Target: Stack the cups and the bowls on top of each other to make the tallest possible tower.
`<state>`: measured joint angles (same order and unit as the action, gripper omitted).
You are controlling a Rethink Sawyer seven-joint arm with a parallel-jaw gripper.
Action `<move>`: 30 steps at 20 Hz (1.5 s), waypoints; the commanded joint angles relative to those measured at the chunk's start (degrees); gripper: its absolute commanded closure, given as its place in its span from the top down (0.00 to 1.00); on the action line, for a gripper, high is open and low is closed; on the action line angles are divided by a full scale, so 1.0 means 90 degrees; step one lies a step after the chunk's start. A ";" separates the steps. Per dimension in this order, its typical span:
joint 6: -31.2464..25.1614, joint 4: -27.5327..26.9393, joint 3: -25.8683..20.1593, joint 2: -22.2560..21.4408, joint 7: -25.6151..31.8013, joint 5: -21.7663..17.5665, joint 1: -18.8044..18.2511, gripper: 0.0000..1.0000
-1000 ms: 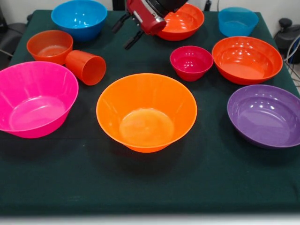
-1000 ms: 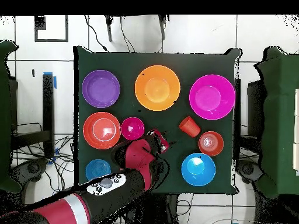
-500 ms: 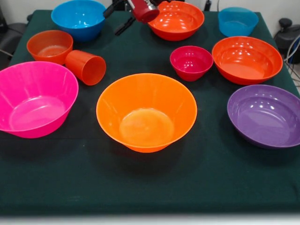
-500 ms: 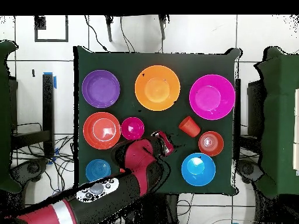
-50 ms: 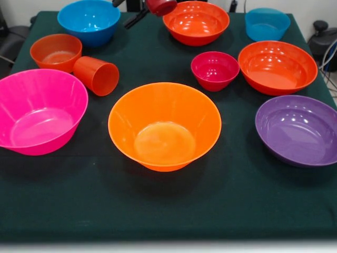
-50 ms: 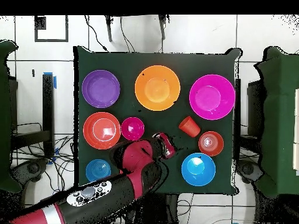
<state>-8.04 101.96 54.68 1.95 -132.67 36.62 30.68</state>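
Gripper is hanging at the front view's 12 o'clock edge, between the blue bowl and an orange-red bowl; the two black fingers are sitting apart, holding nothing. Overhead, the red-black arm is coming in from abt 7 o'clock, w/ the gripper over bare cloth near centre.

No tower standing: every vessel is sitting singly on the green table. In the front view the yellow-orange bowl is sitting upright at centre, empty. Pink bowl is at its 9 o'clock, apart. The cup is lying on its side at abt 10 o'clock from the yellow-orange bowl, mouth facing the camera, its base just beside the small orange bowl. Magenta bowl is at 1 o'clock, near the larger orange-red bowl at 2 o'clock. Purple bowl is at 3 o'clock. Small teal-blue bowl is sitting in the far corner at 1 o'clock.
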 commanded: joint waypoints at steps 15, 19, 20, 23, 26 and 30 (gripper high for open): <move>-0.1155 -0.0642 -0.0353 0.0622 -0.1545 0.0487 0.0056 1.00; -0.1304 -0.0692 -0.0372 0.0661 -0.1621 0.0516 0.0068 1.00; -0.1349 -0.0714 -0.0358 0.0692 -0.1643 0.0518 0.0082 1.00; -0.1433 -0.0791 -0.0298 0.0821 -0.1725 0.0536 0.0126 1.00; -0.1486 -0.0892 -0.0215 0.0998 -0.1837 0.0591 0.0161 1.00; -0.1612 -0.0942 -0.0152 0.1152 -0.2049 0.0693 0.0269 1.00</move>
<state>-15.63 101.32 58.50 8.41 -133.88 39.53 31.53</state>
